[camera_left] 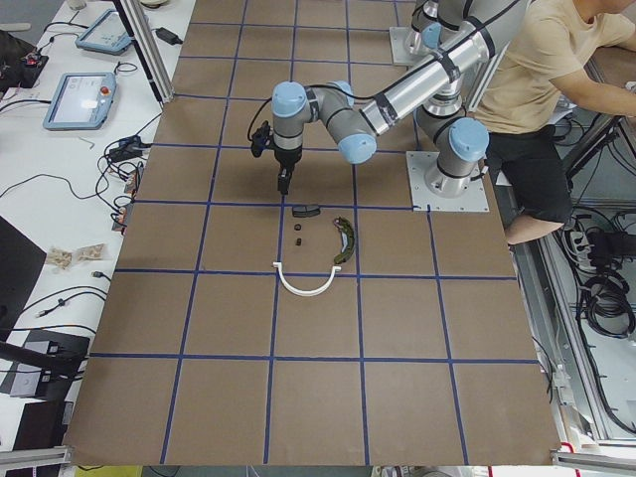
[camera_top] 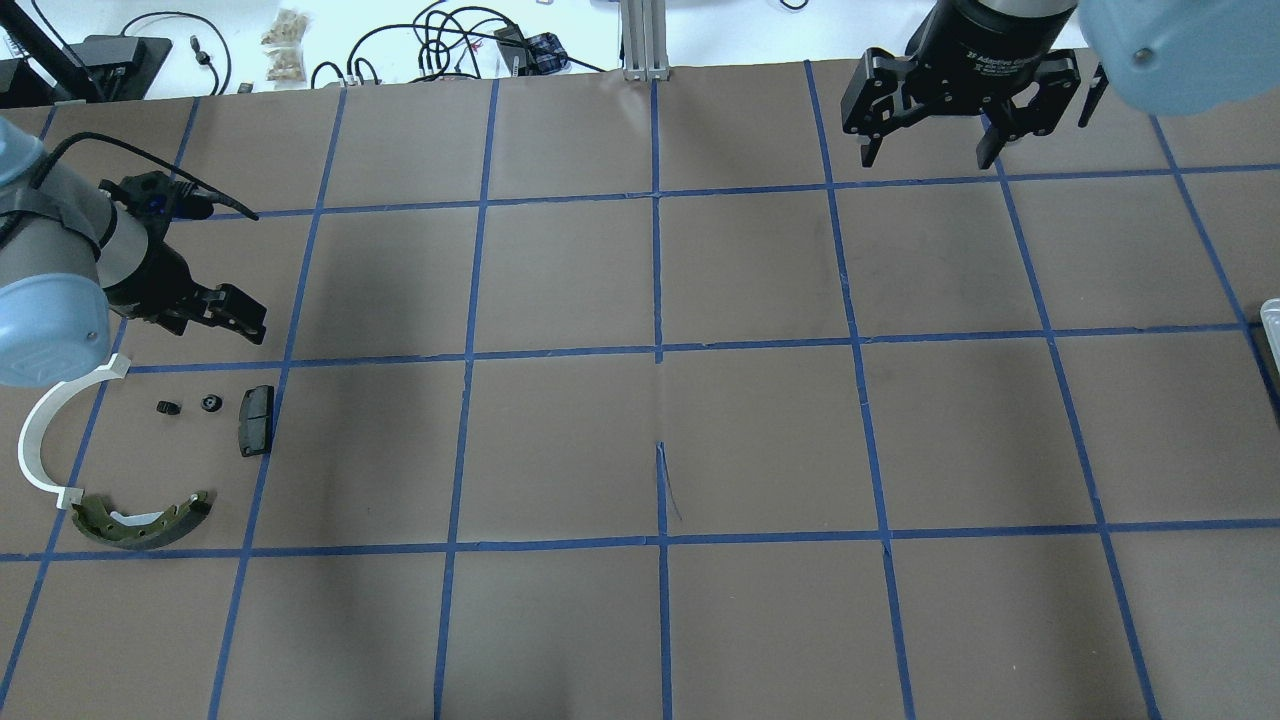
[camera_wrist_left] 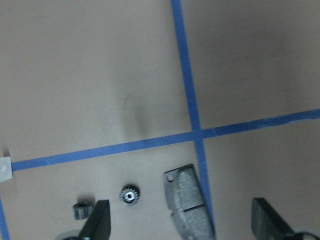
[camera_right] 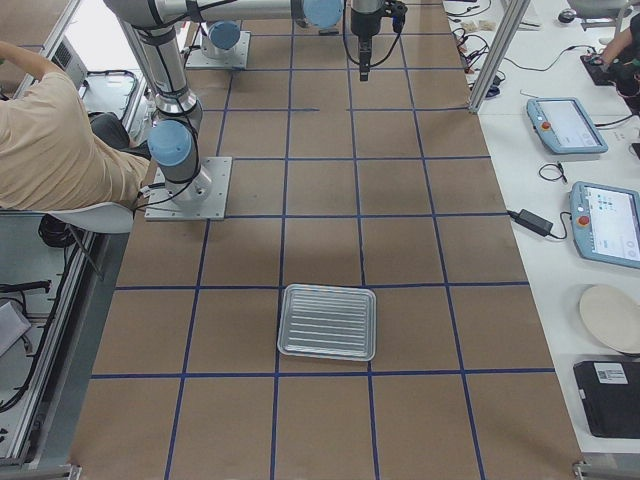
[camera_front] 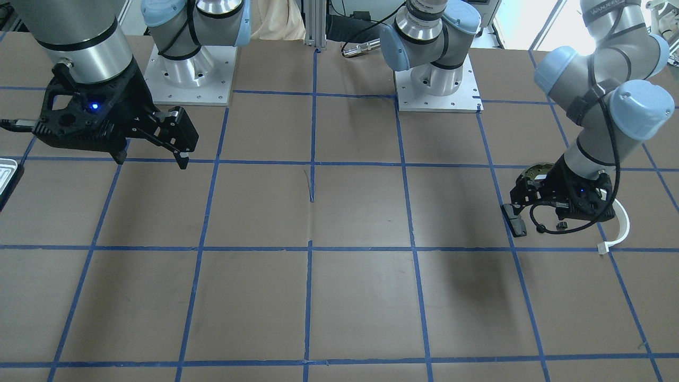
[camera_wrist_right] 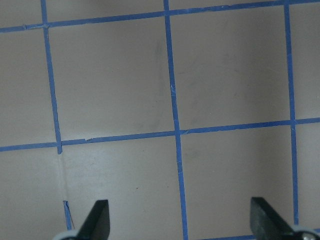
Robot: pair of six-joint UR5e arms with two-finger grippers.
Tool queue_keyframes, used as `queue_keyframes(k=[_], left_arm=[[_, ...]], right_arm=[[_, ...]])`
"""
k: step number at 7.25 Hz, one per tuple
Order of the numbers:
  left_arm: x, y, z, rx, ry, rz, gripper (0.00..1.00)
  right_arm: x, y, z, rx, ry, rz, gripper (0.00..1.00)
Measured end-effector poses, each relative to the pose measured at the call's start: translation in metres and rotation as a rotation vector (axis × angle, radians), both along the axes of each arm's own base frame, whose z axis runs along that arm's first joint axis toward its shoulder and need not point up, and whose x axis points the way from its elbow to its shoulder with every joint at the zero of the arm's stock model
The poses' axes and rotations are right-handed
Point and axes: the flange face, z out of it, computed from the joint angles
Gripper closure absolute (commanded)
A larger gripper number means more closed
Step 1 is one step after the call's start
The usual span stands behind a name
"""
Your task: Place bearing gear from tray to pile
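Two small black gears lie in the pile, a toothed one [camera_wrist_left: 129, 194] [camera_top: 210, 403] and a second one [camera_wrist_left: 80, 209] [camera_top: 168, 407]. Around them are a black pad [camera_top: 256, 420], a white plastic arc [camera_top: 38, 445] and an olive brake shoe [camera_top: 145, 520]. My left gripper [camera_top: 238, 320] hovers just beyond the pile, open and empty; its wrist view [camera_wrist_left: 181, 222] shows the pad [camera_wrist_left: 187, 200] between the fingers below. My right gripper [camera_top: 927, 150] is open and empty, high over the far right. The silvery tray [camera_right: 327, 322] looks empty.
The brown table has a blue tape grid. The tray's rim shows at the right edge of the overhead view [camera_top: 1272, 320]. A seated person [camera_right: 50, 140] is beside the robot bases. Cables and tablets lie on the white benches beyond the table.
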Motion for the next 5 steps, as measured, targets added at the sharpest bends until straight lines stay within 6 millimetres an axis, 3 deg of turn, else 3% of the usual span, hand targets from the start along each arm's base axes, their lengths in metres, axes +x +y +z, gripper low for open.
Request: queue_keyframes(k=[2, 4, 5], left_arm=[[-0.076, 0.0, 0.072, 0.017, 0.022, 0.104, 0.0], [-0.161, 0.013, 0.145, 0.031, -0.001, 0.153, 0.0], [-0.188, 0.023, 0.171, 0.029, -0.013, 0.16, 0.0]], right_arm=[[0.0, 0.0, 0.0, 0.0, 0.0, 0.0, 0.0], [0.0, 0.0, 0.0, 0.0, 0.0, 0.0, 0.0], [0.0, 0.0, 0.0, 0.0, 0.0, 0.0, 0.0]])
